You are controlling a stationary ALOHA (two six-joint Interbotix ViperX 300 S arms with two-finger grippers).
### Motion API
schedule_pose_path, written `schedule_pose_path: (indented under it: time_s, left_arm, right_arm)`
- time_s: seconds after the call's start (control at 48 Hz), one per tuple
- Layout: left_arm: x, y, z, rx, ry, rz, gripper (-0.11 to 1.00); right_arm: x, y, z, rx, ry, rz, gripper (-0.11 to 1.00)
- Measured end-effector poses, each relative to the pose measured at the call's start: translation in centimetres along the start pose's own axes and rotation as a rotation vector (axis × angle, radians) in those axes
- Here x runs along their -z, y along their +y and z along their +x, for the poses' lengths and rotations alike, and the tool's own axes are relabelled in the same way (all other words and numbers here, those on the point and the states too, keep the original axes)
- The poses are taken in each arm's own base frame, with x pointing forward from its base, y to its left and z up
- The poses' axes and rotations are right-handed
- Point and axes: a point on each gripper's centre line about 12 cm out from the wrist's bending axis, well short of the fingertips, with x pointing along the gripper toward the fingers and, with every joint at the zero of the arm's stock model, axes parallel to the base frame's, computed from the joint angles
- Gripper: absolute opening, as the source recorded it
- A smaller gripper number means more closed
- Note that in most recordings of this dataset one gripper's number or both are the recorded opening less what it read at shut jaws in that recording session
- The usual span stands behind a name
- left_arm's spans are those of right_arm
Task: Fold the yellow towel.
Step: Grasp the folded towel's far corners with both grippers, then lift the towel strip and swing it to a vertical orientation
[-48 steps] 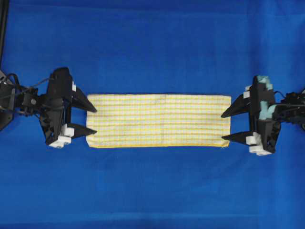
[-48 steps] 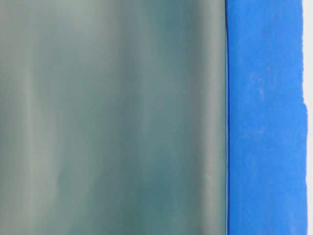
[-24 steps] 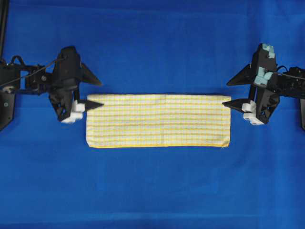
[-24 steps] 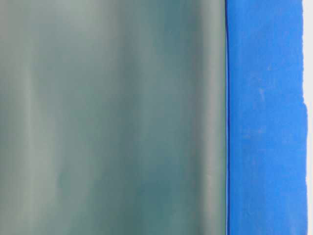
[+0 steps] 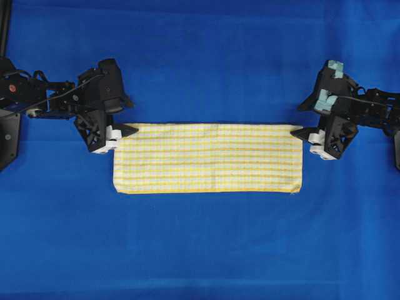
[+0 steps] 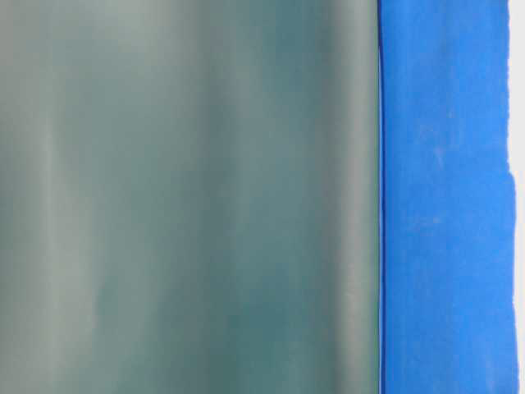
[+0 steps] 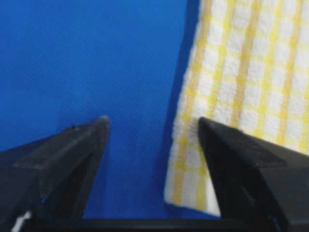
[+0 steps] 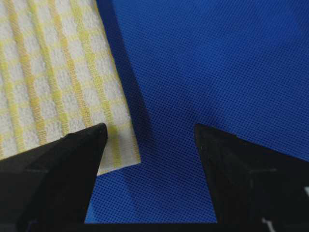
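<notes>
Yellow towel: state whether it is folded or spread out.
Cannot tell for certain. The yellow towel lies flat as a long narrow strip on the blue covering, possibly already folded once; no layers show.

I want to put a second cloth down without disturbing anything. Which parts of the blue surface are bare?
The blue table covering is bare in a wide band above the yellow towel and another below it. The towel's two upper corners are crowded: the left gripper and right gripper sit there with jaws open.

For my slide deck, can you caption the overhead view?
Two open grippers, left and right, poised at the far corners of a yellow towel lying flat on blue cloth.
</notes>
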Motion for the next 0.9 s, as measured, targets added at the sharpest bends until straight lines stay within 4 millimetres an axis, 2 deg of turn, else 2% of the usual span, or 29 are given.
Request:
schedule_pose_path:
  time_s: [0.187,0.312,0.458,0.542,0.583,0.687,0.896]
  left_arm:
    - [0.0,-0.3,0.1,0.006,0.022,0.002,0.67]
    - [-0.2,-0.6,0.3,0.011,0.05,0.01,0.5]
    - [-0.4,-1.3,0.3,0.02,0.108,0.021,0.15]
    - [-0.7,-1.6,0.4,0.025,0.133,0.032,0.02]
    - [-0.8,-1.6,0.3,0.024,0.147,0.034,0.02]
    - [-1.1,-1.6,0.0,0.025,0.175,0.042,0.02]
    - [-2.2,-1.5,-1.8,0.026,0.159,0.042,0.02]
  right_arm:
    - [0.1,0.5,0.4,-0.008,0.012,-0.009,0.72]
    - [0.2,0.7,0.3,-0.015,0.017,-0.015,0.62]
    - [0.4,1.0,0.3,-0.023,0.034,-0.024,0.27]
    - [0.4,1.2,0.3,-0.029,0.038,-0.038,0.07]
    - [0.3,1.3,0.2,-0.032,0.038,-0.044,0.03]
    - [0.2,1.3,-0.1,-0.037,0.037,-0.056,0.04]
    - [-1.4,1.2,-1.9,-0.058,-0.033,-0.059,0.04]
